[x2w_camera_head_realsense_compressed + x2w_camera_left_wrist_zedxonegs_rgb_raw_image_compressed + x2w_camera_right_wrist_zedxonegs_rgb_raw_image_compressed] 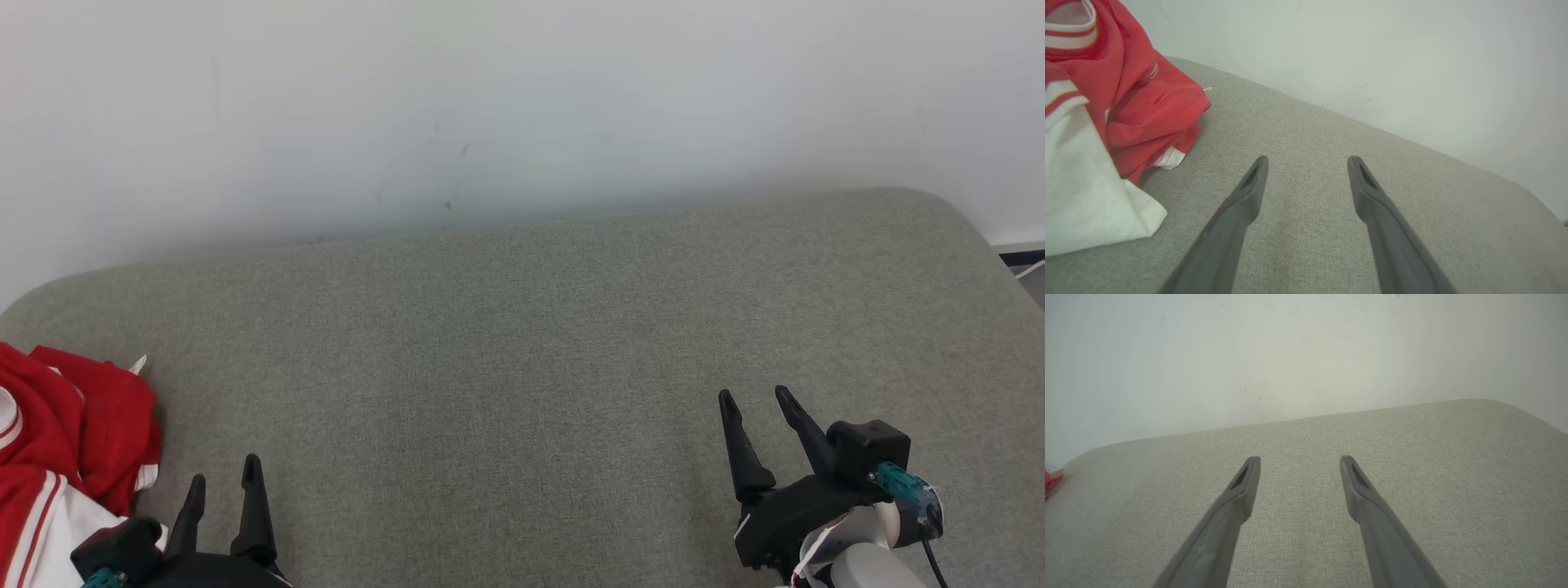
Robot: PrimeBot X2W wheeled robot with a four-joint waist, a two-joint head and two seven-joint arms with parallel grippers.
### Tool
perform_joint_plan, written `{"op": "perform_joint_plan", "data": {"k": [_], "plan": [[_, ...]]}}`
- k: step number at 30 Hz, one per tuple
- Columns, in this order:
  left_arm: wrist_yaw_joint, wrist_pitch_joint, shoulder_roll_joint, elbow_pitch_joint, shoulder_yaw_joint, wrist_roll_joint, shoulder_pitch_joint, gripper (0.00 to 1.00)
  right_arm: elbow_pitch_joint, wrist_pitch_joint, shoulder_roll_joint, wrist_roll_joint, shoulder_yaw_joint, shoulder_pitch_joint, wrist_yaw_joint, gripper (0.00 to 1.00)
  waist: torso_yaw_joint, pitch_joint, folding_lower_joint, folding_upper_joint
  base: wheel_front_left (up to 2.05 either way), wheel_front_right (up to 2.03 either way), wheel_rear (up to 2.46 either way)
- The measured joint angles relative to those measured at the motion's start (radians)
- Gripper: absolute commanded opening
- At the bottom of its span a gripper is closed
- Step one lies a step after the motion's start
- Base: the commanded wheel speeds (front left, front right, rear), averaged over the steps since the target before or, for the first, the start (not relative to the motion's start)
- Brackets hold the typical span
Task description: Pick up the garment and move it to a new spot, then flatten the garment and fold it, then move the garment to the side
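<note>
Dark fingers of left end effector (1308, 160) nearest, spread wide, gripping nothing, tips over bare grey surface (531, 327). Right end effector (753, 394) likewise wide and empty.

Garment (1139, 102), red and white, bunched in a heap just beside left end effector, off to its left and a little ahead of the fingertips; apart from the tips in the left wrist view. Well apart from right end effector, far off to its left, with bare surface between.

No clear long axis to read in the heap: crumpled, and cut off by the frame edge.

Judging from this: pick-up not yet begun, left arm plainly the nearer. Calls for a swing to the left and slightly forward from left end effector, then closing on a raised red fold. Risk: pinching a single layer and dragging the rest.
</note>
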Motion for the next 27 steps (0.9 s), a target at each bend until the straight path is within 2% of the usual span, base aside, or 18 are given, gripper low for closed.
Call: {"op": "perform_joint_plan", "data": {"k": [13,27], "plan": [[0.03,-0.043,0.022,0.003,-0.003,0.165,0.0,1.0,-0.008,-0.047,-0.027,-0.153,0.009,-0.003,-0.031,1.0,-0.004,-0.001,0.0001,0.0,0.0,0.0,0.0],[0.03,-0.044,0.021,0.003,0.01,0.169,0.0,1.0,-0.009,-0.051,-0.028,-0.154,-0.019,-0.002,-0.031,1.0,0.001,0.008,0.0,0.0,0.0,0.0,0.0]]}}
